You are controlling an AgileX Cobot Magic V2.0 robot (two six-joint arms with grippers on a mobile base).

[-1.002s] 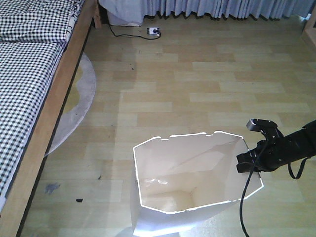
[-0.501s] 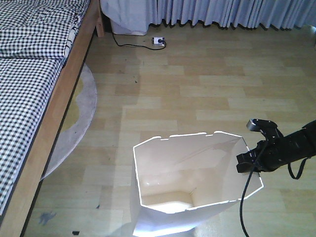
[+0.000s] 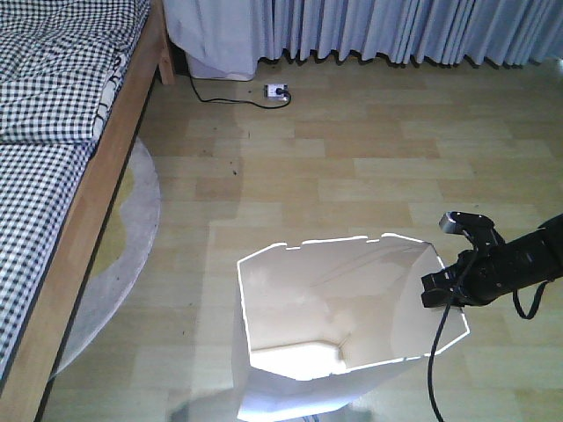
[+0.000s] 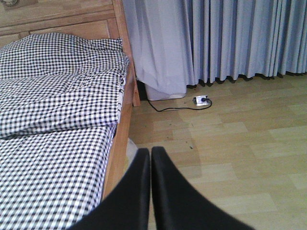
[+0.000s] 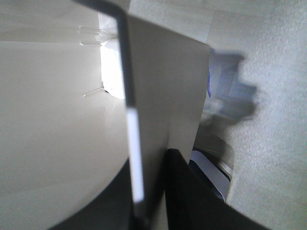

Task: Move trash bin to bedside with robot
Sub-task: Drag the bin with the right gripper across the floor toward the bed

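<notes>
The white bin (image 3: 308, 299) hung above the wooden floor (image 3: 352, 176), apart from the bed (image 3: 44, 193) along the floor's left edge. The right gripper (image 3: 437, 291) had its fingers clamped on the bin's right rim. The left gripper (image 4: 150, 151) faced the bed, fingers pressed together.

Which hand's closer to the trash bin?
Right. The right hand clamps the trash bin at its rim; the left hand points toward the bed, bin absent from its view.
</notes>
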